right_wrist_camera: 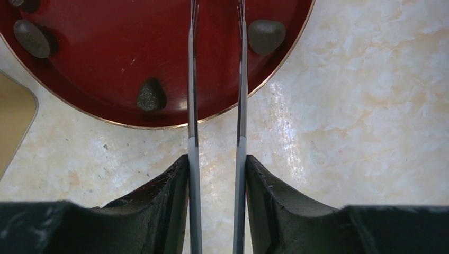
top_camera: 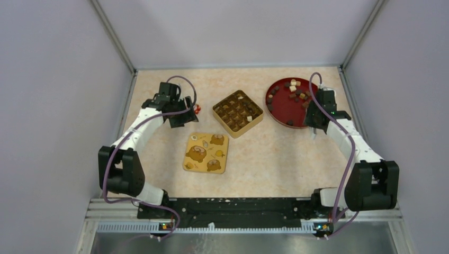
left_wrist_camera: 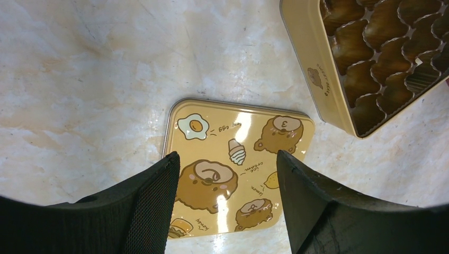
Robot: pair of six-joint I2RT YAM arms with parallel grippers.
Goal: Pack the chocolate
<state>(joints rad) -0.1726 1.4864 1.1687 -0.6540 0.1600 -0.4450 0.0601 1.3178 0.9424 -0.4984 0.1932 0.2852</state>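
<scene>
Right fingers [right_wrist_camera: 194, 211] narrowly parted, holding metal tweezers, above plate [right_wrist_camera: 106, 53] rim; nearest chocolate [right_wrist_camera: 151, 96] just left of tips, another just right. Left fingers [left_wrist_camera: 159, 201] spread above lid [left_wrist_camera: 233, 127].

Legible markings: lid captions only.
Yellow lid [left_wrist_camera: 238, 159]: small captions, "egg" beside the fried-egg picture [left_wrist_camera: 191, 126] and "ice cream" beside the cone picture [left_wrist_camera: 236, 151]; the rest are too small. Tin box [left_wrist_camera: 317, 79] side wall: a printed line, unreadable.
</scene>
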